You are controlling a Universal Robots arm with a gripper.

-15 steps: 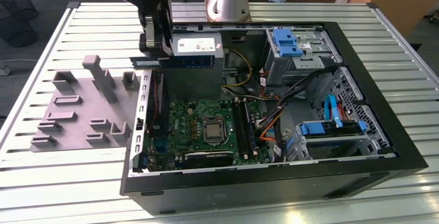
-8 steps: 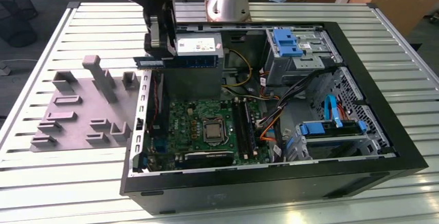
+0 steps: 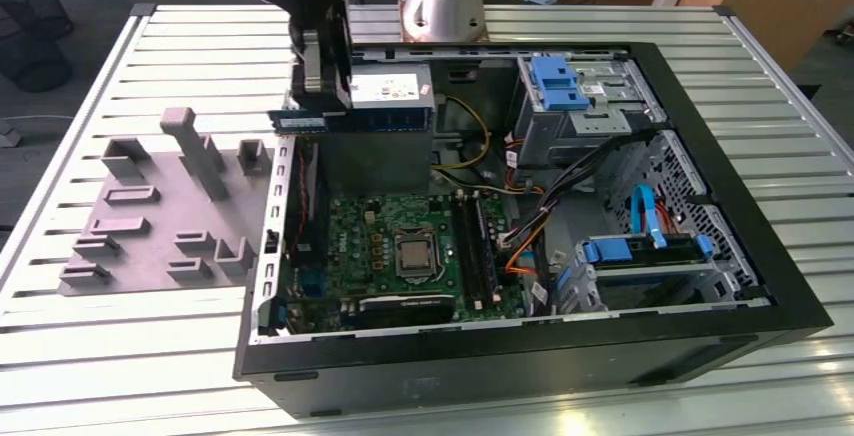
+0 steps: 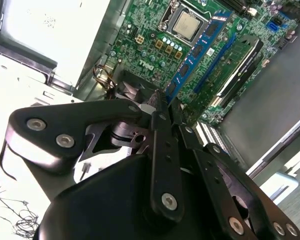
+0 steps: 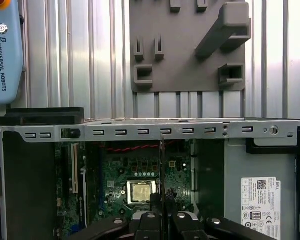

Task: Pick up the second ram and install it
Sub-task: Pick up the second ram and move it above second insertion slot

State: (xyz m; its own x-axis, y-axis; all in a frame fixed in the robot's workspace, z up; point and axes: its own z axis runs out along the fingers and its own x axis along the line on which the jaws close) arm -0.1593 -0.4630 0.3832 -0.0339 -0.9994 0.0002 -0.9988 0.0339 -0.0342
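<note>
My gripper point(image 3: 324, 104) hangs over the far part of the open computer case, shut on the second ram point(image 3: 380, 119). The ram is a long blue-green stick held level, sticking out toward the exterior view's right. In the second wrist view the ram point(image 4: 200, 55) runs out from my fingertips point(image 4: 162, 102), with black chips along its blue board. The first wrist view has the ram point(image 5: 161, 165) edge-on as a thin dark line above my gripper point(image 5: 161, 214), over the motherboard. The long black slots point(image 3: 477, 246) lie beside the processor socket point(image 3: 415, 253), well below the stick.
The black case wall point(image 3: 534, 356) rings the motherboard point(image 3: 360, 226). A drive cage with blue tabs point(image 3: 561, 81) and loose cables point(image 3: 534, 236) fill the exterior view's right side. A grey blocky fixture point(image 3: 147, 216) lies on the slatted table point(image 3: 134, 356) to the left.
</note>
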